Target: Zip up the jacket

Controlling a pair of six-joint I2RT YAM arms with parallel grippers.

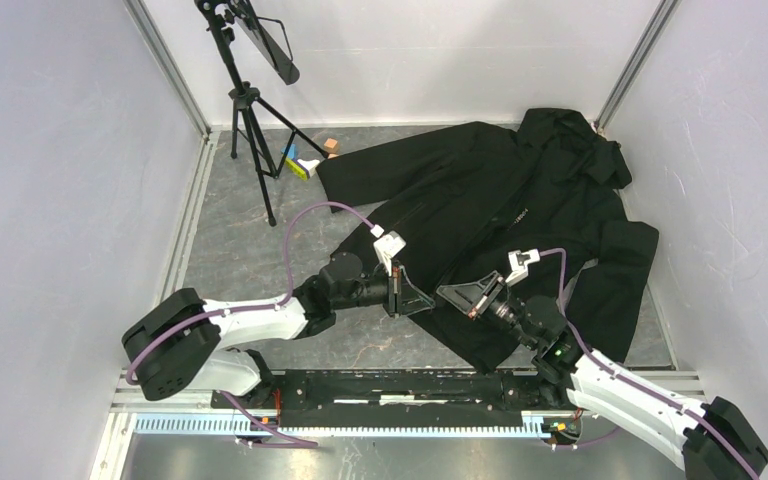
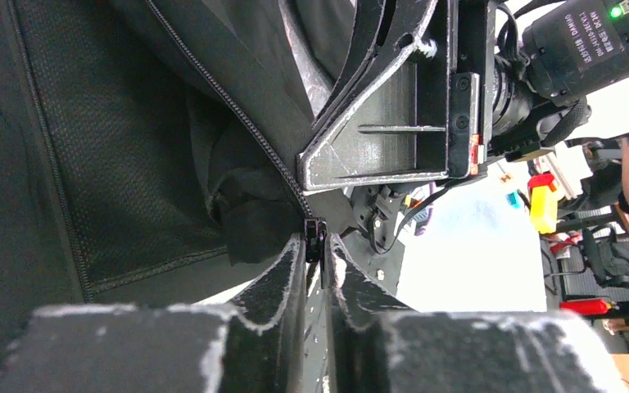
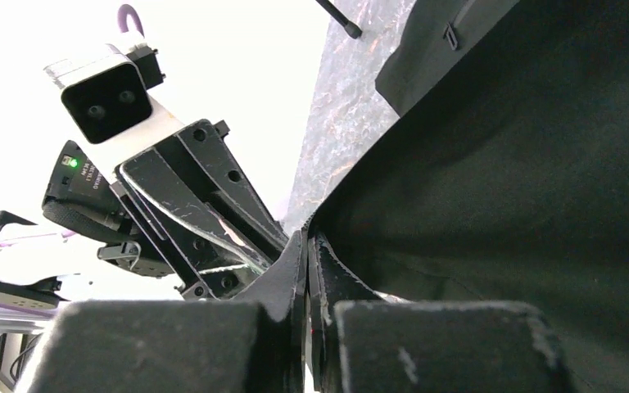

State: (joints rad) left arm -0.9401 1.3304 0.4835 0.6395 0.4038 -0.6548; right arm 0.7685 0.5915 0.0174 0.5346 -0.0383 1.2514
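Jacket on grey marbled table, white walls

top external: high behind the arm bases at bottom edge, tilted down, far, whole table in frame | left wrist: close, looking along its own fingers | right wrist: close, along its fingers, facing the other | shared: jacket edge where left gripper and right gripper meet, mid-frame from above

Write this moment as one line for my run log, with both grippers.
left gripper: opening at zipper slider, near hem | right gripper: shut on jacket edge | zip: not yet drawn up
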